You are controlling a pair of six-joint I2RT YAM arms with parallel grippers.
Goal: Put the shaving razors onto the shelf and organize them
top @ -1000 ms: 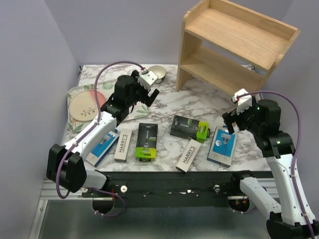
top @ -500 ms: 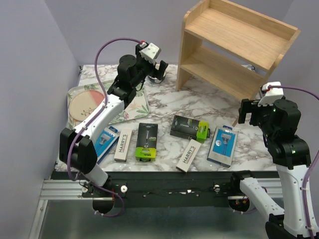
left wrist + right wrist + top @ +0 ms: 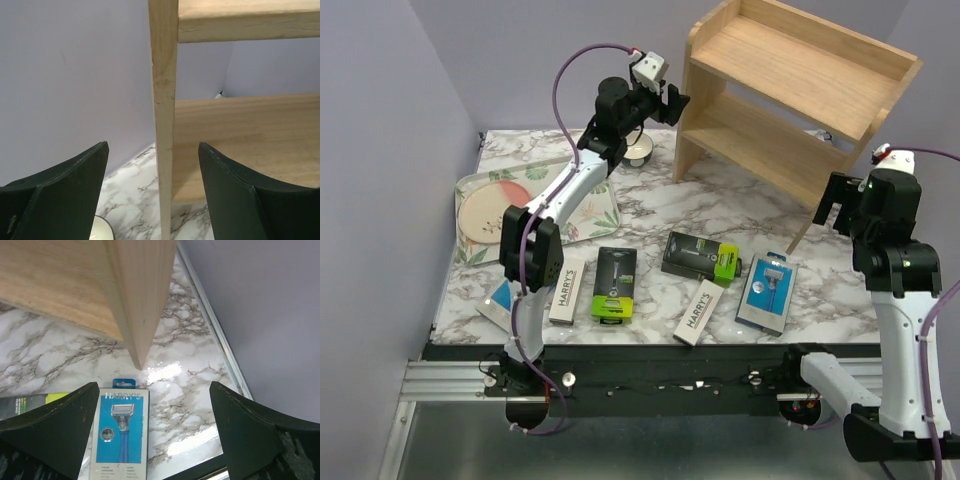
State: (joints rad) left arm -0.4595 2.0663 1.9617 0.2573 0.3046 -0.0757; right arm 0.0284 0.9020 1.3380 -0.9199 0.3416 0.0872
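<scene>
Left gripper (image 3: 154, 192) spread wide, empty, light-wood shelf (image 3: 164, 115) side-panel edge seen between its fingers, right gripper (image 3: 155, 440) likewise open, empty, above blue-and-white razor pack (image 3: 119, 432) on marble table (image 3: 185, 390)

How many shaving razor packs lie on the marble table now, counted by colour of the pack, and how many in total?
Black flat boxes with lime-green ends: 2
Slim white "HARRY'S" boxes: 2
Blue-and-white razor packs: 2 (one partly hidden)
Total: 6, none yet on the light-wood two-tier shelf
</scene>
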